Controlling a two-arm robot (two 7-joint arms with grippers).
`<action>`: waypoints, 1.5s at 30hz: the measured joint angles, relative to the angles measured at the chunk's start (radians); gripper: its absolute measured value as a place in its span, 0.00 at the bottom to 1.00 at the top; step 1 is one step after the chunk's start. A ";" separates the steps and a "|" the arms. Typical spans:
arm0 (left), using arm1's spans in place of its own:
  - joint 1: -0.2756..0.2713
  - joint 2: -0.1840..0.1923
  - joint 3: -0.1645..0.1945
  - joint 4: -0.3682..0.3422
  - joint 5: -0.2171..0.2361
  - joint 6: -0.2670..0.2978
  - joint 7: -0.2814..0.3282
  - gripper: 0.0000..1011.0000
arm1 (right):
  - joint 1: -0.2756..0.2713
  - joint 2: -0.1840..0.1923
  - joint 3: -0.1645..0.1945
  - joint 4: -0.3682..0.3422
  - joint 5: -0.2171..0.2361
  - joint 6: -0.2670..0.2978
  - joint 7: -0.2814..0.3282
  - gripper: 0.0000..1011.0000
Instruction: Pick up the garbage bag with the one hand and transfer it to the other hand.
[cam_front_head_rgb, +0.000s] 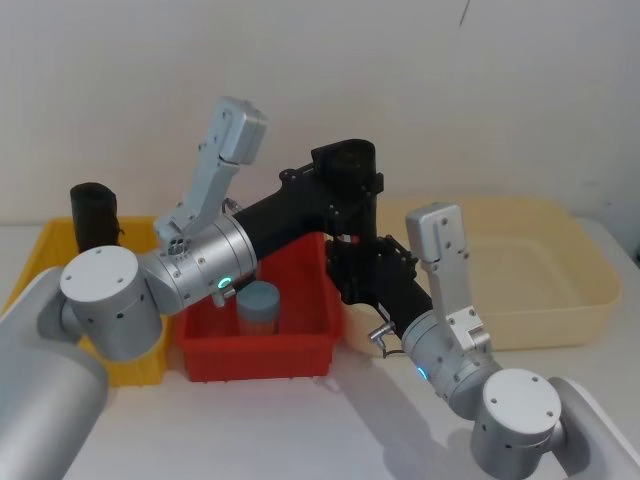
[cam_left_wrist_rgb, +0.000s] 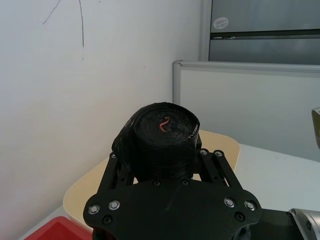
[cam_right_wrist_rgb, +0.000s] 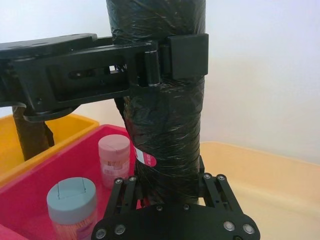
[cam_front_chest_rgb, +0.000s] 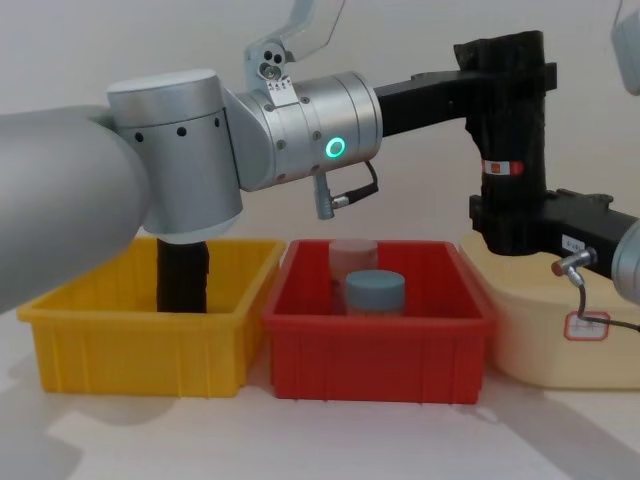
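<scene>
**Item: bag** (cam_front_chest_rgb: 508, 125), a roll.
- Orientation: long axis vertical, upright, one end up and the other down.
- Location: in the air, clear of the worktop (cam_front_chest_rgb: 300, 440), above where the red bin (cam_front_chest_rgb: 375, 335) meets the cream tub (cam_front_chest_rgb: 540, 340).
- Relation to pincers: the left pincer (cam_front_chest_rgb: 505, 72) reaches in from the left on a silver arm with a green ring light. It is clenched across the roll near its top, with a finger pad (cam_right_wrist_rgb: 187, 55) pressed flat on the wrap. The right pincer (cam_front_chest_rgb: 508, 225) grasps the roll's lower end, its fingers (cam_right_wrist_rgb: 215, 185) against both sides. The label (cam_front_chest_rgb: 500, 167) sits between the two grips.
- Appearance: tall black cylinder of glossy, wrinkled plastic. It has a narrow red-and-white label band low on its side. The top face is tightly wound with a small red squiggle at its centre (cam_left_wrist_rgb: 164, 123).

**Surroundings:**
- Yellow bin (cam_front_chest_rgb: 140, 340), left of the red bin, holding a plain black roll (cam_front_chest_rgb: 182, 275) standing upright.
- Red bin, holding a blue-lidded jar (cam_front_chest_rgb: 375, 290) and a pale pink jar (cam_front_chest_rgb: 352, 255) behind it.
</scene>
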 joint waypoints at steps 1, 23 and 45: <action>0.000 0.000 0.000 0.000 0.000 0.000 0.000 0.50 | 0.000 0.000 0.000 0.000 0.000 0.000 0.000 0.54; 0.000 0.000 0.000 0.000 0.000 0.000 0.000 0.96 | -0.025 -0.015 0.029 -0.030 0.014 0.002 0.029 0.54; 0.000 0.000 0.000 0.000 0.000 0.000 0.000 0.99 | 0.138 -0.041 0.128 0.182 0.009 0.011 -0.046 0.54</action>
